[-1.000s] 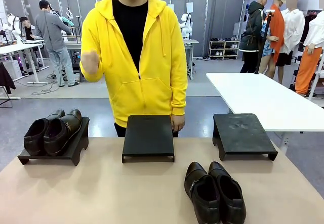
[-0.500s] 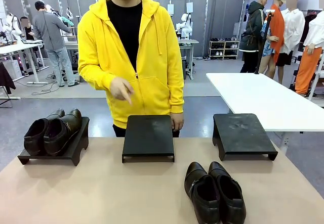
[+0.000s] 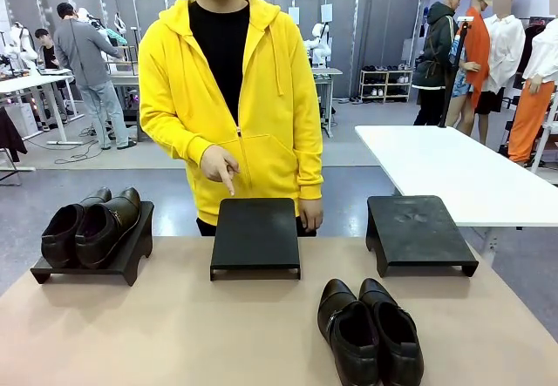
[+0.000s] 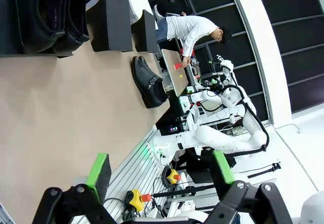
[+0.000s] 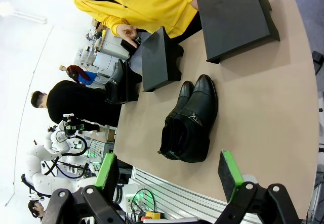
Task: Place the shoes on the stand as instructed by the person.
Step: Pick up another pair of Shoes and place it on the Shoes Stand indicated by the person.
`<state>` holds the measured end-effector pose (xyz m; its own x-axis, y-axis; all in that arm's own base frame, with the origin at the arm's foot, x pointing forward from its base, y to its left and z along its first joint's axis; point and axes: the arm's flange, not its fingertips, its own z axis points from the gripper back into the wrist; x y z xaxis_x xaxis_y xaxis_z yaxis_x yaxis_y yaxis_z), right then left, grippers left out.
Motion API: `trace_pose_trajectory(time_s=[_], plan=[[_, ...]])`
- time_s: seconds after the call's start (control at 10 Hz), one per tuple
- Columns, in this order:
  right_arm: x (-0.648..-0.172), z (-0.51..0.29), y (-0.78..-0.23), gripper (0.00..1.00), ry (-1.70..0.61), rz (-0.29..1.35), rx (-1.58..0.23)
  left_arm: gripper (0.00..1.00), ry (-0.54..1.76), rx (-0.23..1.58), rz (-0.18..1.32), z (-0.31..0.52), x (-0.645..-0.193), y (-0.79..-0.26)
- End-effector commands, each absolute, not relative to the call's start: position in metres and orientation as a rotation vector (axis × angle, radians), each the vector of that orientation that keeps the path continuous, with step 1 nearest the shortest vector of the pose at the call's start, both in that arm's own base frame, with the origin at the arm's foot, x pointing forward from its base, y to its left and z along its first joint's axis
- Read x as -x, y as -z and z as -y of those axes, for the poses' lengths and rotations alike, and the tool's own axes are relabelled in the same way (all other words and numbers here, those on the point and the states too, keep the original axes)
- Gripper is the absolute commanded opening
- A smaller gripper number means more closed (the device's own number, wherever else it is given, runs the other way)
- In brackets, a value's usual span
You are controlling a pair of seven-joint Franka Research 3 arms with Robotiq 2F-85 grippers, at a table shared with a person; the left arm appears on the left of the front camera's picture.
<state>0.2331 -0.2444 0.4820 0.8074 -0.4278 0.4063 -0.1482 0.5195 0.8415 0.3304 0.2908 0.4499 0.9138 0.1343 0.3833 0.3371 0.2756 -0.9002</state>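
Observation:
One pair of dark leather shoes [image 3: 370,331] lies on the table near the front right, toes toward the person [image 3: 231,98]. A second pair of shoes [image 3: 90,225] rests on the left stand [image 3: 131,260]. The person's hand [image 3: 218,165] points a finger down at the bare middle stand [image 3: 255,233]. In the right wrist view, my right gripper [image 5: 169,176] hangs open well short of the table pair [image 5: 190,123]. My left gripper [image 4: 162,167] is open above bare tabletop, with the pair on the left stand [image 4: 45,11] far ahead of it.
A third black stand [image 3: 418,232] sits bare at the right. The tan table [image 3: 174,334] has free room at the front left and middle. A white table [image 3: 453,172] and other people stand behind.
The person's hand came down from a raised fist at chest height to pointing at the middle stand. Shoes and stands have not moved.

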Motion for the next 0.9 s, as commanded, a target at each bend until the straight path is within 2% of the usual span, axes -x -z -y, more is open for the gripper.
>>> trace_pose_trajectory(time_s=[0.0,0.8], plan=[[-0.2341,0.2452,-0.4836,1.0,0.172,0.637,-1.036,1.0,0.148,1.287,0.428,-0.2865,-0.3251,-0.4502],[-0.2341,0.2452,-0.4836,1.0,0.172,0.637,-1.036,1.0,0.148,1.287,0.428,-0.2865,-0.3251,-0.4502]])
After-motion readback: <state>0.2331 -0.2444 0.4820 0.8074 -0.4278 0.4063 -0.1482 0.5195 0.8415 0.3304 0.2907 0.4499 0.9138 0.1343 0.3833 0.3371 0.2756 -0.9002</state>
